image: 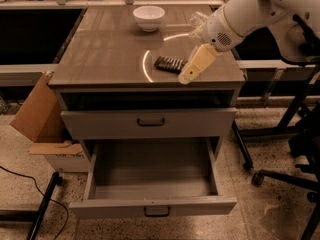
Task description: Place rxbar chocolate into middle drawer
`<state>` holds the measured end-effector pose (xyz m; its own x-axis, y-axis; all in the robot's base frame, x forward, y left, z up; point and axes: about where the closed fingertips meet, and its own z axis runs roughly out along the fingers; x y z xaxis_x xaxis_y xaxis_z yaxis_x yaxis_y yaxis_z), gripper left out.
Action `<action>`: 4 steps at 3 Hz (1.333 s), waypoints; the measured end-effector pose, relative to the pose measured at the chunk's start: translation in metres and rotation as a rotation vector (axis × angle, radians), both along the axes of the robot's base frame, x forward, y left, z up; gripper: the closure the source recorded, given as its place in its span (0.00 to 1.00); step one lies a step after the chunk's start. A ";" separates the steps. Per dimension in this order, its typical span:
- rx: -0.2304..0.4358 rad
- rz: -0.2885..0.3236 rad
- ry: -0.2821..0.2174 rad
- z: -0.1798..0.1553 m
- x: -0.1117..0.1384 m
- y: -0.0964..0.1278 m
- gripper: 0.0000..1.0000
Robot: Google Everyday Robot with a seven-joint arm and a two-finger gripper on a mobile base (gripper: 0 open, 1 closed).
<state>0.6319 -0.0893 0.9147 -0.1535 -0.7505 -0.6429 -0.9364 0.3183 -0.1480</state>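
Observation:
The rxbar chocolate (169, 64) lies flat on the brown cabinet top (105, 49), right of centre near the front edge. My gripper (191, 68) hangs pale yellow just to the right of the bar, low over the top, with its tip near the bar's right end; I cannot tell whether it touches. The white arm reaches in from the upper right. The middle drawer (152, 206) is pulled out below and its shallow box is empty. A closed taller drawer front (150, 123) sits above it.
A white bowl (149, 17) stands at the back of the top. A clear plastic bottle (196, 20) lies at the back right, partly hidden by the arm. A cardboard box (37, 114) leans left of the cabinet. Chair legs with castors (260, 176) stand at the right.

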 end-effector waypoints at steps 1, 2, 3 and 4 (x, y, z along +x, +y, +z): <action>0.000 0.000 0.000 0.000 0.000 0.000 0.00; 0.036 0.009 -0.005 -0.013 0.017 0.006 0.00; 0.098 -0.011 -0.036 -0.024 0.052 0.006 0.00; 0.139 -0.047 -0.052 -0.037 0.088 0.012 0.00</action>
<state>0.7201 -0.0773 0.8782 -0.1504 -0.6460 -0.7483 -0.9121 0.3827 -0.1470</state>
